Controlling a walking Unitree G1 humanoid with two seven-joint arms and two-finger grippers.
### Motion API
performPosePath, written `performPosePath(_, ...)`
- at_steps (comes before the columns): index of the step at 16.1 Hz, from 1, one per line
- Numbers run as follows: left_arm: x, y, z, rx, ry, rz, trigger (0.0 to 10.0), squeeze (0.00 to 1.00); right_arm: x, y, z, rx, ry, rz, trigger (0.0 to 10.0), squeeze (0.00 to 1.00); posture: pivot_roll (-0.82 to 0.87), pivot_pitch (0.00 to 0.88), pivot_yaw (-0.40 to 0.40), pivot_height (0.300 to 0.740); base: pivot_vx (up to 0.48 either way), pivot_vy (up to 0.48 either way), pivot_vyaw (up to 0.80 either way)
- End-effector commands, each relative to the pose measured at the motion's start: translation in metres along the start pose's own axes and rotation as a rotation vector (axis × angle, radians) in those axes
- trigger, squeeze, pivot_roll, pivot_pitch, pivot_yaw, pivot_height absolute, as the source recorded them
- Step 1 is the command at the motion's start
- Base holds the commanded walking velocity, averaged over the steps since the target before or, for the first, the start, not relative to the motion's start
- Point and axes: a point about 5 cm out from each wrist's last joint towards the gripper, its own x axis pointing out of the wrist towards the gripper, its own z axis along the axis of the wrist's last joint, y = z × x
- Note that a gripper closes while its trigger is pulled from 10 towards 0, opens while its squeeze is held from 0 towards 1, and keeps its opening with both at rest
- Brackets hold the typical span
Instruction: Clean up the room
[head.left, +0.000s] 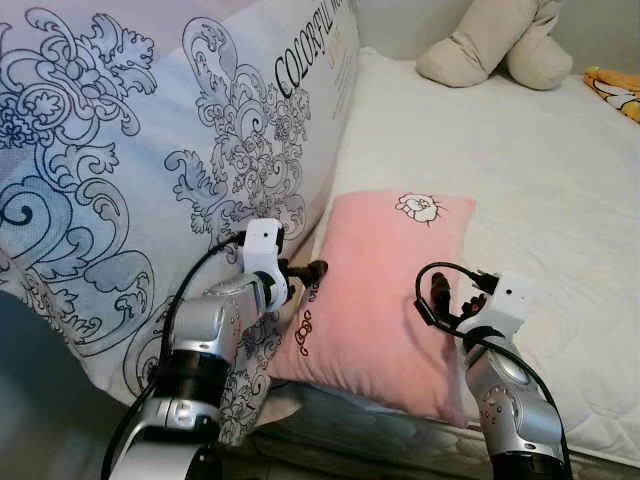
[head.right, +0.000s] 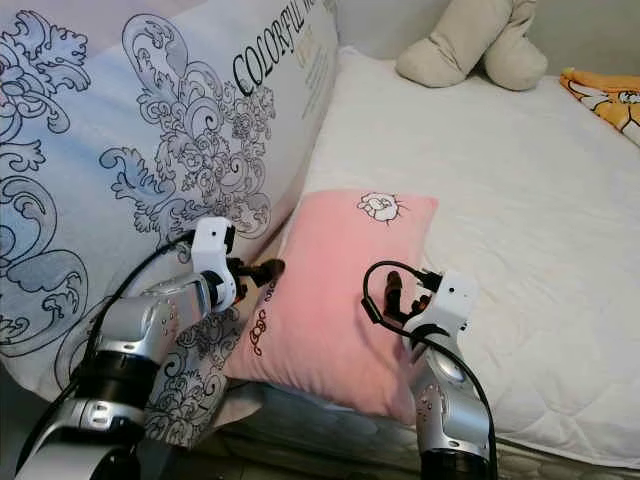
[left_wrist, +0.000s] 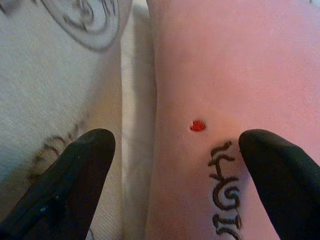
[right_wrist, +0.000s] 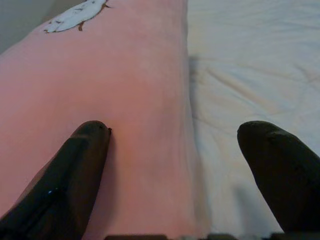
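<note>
Both hands spread wide, the left hand (head.left: 318, 270) and right hand (head.left: 437, 297) flank a soft pink embroidered pillow (head.left: 385, 300) lying between them on the white quilted mattress (head.left: 540, 200); closing evenly on both edges should lift it level.
</note>
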Motion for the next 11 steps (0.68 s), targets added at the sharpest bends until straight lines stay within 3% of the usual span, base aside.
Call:
performPosePath(1, 0.001, 0.004, -0.001, -0.03, 0.027, 0.005, 10.0, 0.0, -0.002, -0.005, -0.002, 0.018, 0.017, -0.022, 10.0, 0.0, -0.06, 0.0, 0.001, 0.74, 0.0, 0.0, 0.0)
performPosePath(6, 0.013, -0.002, -0.022, -0.06, 0.13, -0.039, 10.0, 0.0, 0.012, -0.005, -0.019, 0.045, 0.111, -0.021, 10.0, 0.0, -0.06, 0.0, 0.006, 0.74, 0.0, 0.0, 0.0)
performPosePath(8, 0.017, -0.008, -0.031, -0.028, 0.167, -0.072, 10.0, 0.0, 0.017, -0.001, -0.021, 0.036, 0.13, -0.006, 10.0, 0.0, -0.06, 0.0, 0.003, 0.74, 0.0, 0.0, 0.0)
performPosePath(11, 0.022, -0.007, -0.042, -0.005, 0.188, -0.079, 10.0, 0.0, 0.024, 0.004, -0.026, 0.025, 0.151, 0.005, 10.0, 0.0, -0.06, 0.0, -0.002, 0.74, 0.0, 0.0, 0.0)
